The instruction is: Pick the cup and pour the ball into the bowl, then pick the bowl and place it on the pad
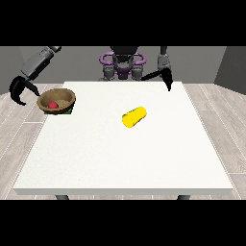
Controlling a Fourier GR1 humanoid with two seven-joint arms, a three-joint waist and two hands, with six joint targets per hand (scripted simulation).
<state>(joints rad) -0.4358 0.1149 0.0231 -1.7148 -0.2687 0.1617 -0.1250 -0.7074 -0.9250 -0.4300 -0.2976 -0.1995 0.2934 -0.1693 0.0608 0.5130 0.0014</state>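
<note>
Hand [20,90] at the frame's upper left hangs with fingers spread, just beside the brown bowl [56,101]. Inside lies a red ball [53,104]; the yellow cup [134,116] lies toppled mid-table.

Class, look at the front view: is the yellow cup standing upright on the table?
No: the yellow cup lies on its side on the white table.

Single front view. Camera sits across the white surface [125,153] from the robot [122,62], raised and angled down, facing it. Stands well back: the whole top fits in view, near edge low, robot small at the far edge, floor visible on both sides.
</note>
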